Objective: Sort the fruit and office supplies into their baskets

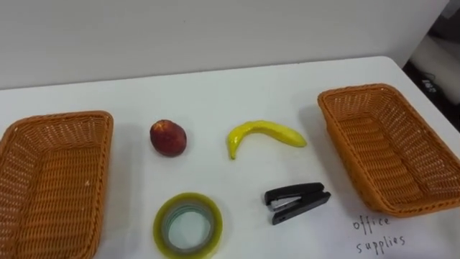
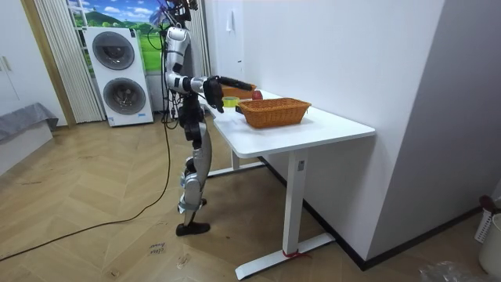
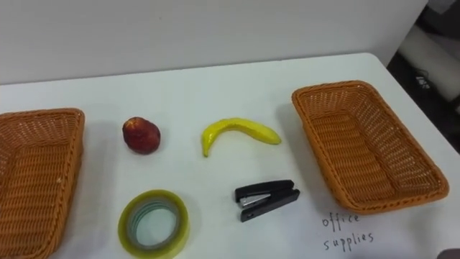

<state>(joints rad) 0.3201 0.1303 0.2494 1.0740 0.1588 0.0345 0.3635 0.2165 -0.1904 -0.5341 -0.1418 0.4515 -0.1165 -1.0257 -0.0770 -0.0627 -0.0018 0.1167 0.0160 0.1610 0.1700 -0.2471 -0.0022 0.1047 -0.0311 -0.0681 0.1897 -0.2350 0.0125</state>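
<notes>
Fruit and office supplies all lie loose on the white worktop [image 1: 215, 90], between two empty wicker baskets. A red peach [image 1: 168, 137] sits near the left basket [image 1: 50, 180], and a yellow banana [image 1: 264, 134] lies to its right, apart from it. Nearer the robot, a roll of yellowish tape [image 1: 187, 225] lies flat, with a black stapler [image 1: 297, 202] to its right. Handwritten words [image 1: 379, 234] mark the worktop just in front of the right basket [image 1: 388, 147]. In the room view the robot stands at the worktop's edge with both arms forward; the right robot hand [image 2: 212, 94] and left robot hand [image 2: 245, 84] are too small to tell whether either is open or holding anything.
</notes>
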